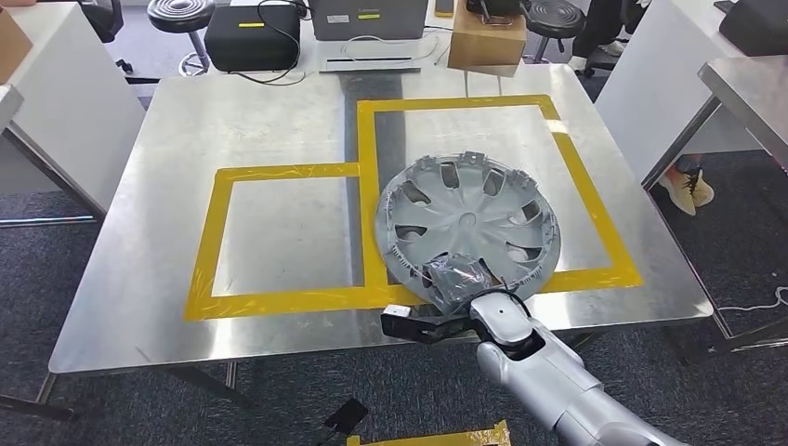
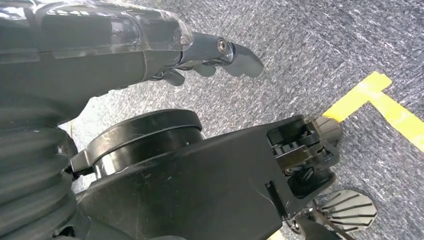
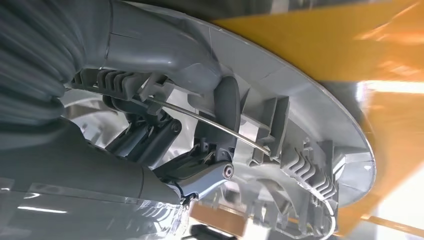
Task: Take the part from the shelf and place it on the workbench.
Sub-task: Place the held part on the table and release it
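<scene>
A grey wheel cover (image 1: 469,223) lies inner side up on the steel workbench (image 1: 279,121), across the near edge of the right yellow taped square (image 1: 576,172). My right hand (image 1: 455,281) reaches from below and grips the cover's near rim. In the right wrist view its grey thumb (image 3: 227,107) lies over the ribbed rim of the cover (image 3: 320,135), with darker fingers on the other side of it. My left hand (image 2: 212,55) hangs over grey carpet, fingers loosely extended and holding nothing.
A smaller yellow taped square (image 1: 279,237) marks the bench's left half. A black case (image 1: 253,35), a cardboard box (image 1: 483,42) and cables sit at the far edge. White tables flank both sides; a person's shoes (image 1: 686,186) stand at the right.
</scene>
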